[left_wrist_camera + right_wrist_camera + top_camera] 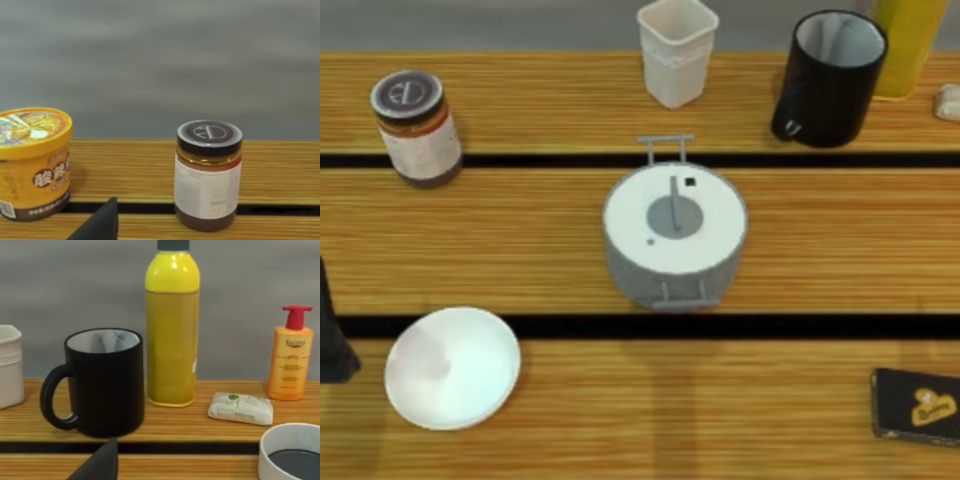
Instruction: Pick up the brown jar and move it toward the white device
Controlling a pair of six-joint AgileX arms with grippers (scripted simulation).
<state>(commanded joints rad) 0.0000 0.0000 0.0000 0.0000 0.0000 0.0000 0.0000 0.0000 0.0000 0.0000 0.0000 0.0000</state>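
While the brown jar [416, 127] stands upright on the counter [840, 230], well apart from the white device [675, 236] and to its far-left, nothing grips it. A careless approach could tip the tall jar or push it further from the device. Only a dark sliver of the left end effector [99, 223] shows, so its opening cannot be told; it seems to hold nothing

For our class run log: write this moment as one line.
stage: before pickup | brown jar: upright, far left, untouched | white device: table centre | left arm: at left edge | right arm: unseen
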